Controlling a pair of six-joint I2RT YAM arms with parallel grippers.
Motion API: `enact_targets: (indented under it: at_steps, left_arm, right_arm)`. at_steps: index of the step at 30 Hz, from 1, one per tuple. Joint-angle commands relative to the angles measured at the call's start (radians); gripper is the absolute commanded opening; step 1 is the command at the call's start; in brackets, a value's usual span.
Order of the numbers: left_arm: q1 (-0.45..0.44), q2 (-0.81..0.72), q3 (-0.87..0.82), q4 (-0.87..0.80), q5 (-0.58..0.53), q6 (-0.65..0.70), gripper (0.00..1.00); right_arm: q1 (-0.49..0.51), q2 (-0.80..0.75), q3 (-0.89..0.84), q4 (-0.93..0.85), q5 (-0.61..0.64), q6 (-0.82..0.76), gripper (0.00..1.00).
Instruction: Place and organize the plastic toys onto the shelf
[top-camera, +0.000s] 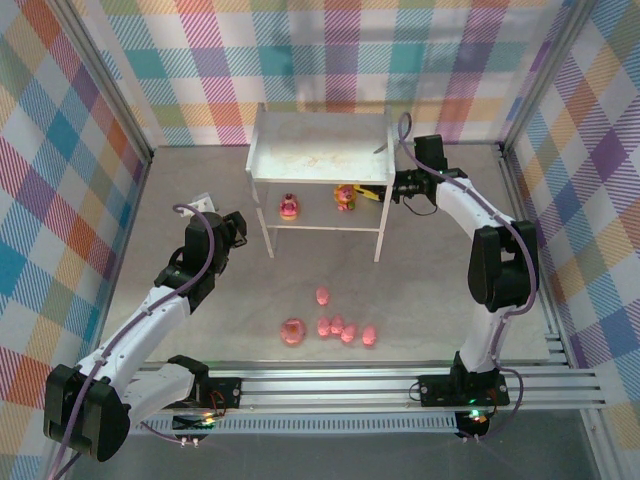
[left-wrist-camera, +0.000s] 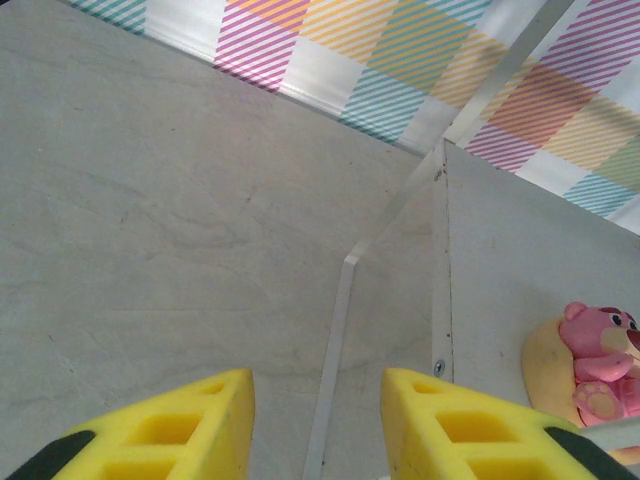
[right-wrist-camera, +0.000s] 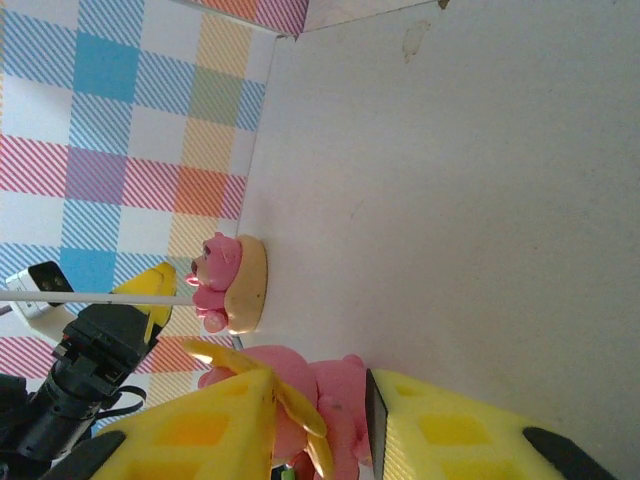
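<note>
The right gripper enters at the shelf's right side and looks clenched on the yellow figure at the right of the lower tier. The left gripper hangs by the shelf's left legs, jaws apart and empty. The yellow figure appears upright, long axis vertical, facing unreadable; judged best to hold it level, set it clear of the pink figure at the tier's left, and release only once seated.

It was a robotics lab cell: plaid backdrop walls boxed a grey counter, with robot arms bolted to an aluminium rail.
</note>
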Motion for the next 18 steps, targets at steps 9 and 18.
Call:
enact_targets:
  at_steps: [9,18]
  left_arm:
    - [0.014,-0.009,-0.005,0.030,0.005,0.001,0.38]
    - [0.014,0.005,0.002,0.034,0.014,0.000,0.38]
  right_arm:
    - [0.011,0.000,0.010,0.019,-0.051,-0.039,0.26]
    - [0.011,-0.021,0.007,-0.039,-0.063,-0.093,0.19]
